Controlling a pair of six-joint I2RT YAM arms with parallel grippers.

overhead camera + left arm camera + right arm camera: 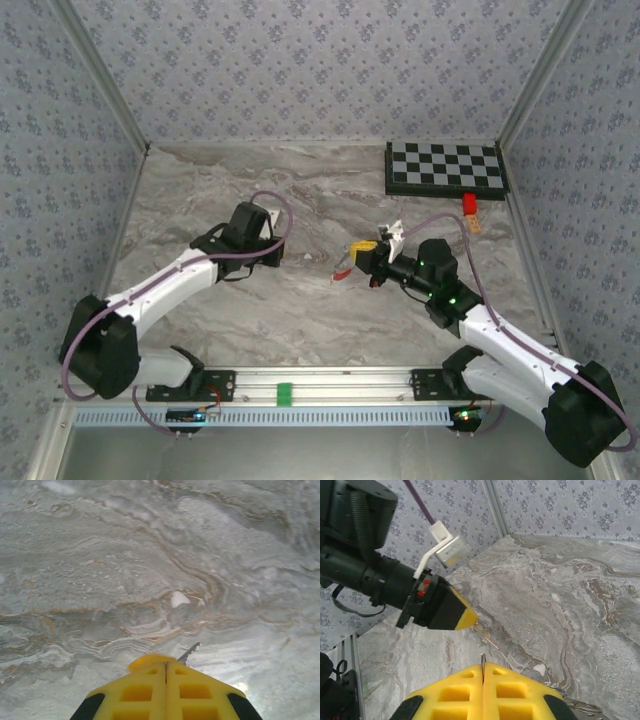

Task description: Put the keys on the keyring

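Left gripper [166, 663] was pressed together on a key [188, 654], blade tip poking out over bare table [100, 580]. Right gripper [483, 666] was also pressed together, apparently pinching the keyring [343, 272] wire, its red tag hanging just beside it near mid-table. Doing this well likely meant bringing the key's hole to the ring's split end slowly, without loosening either pinch. Hole and split were hidden inside the pinches; a tan thing [476, 222] just beside the red block [468, 203] far right was maybe the second key, too small to tell.
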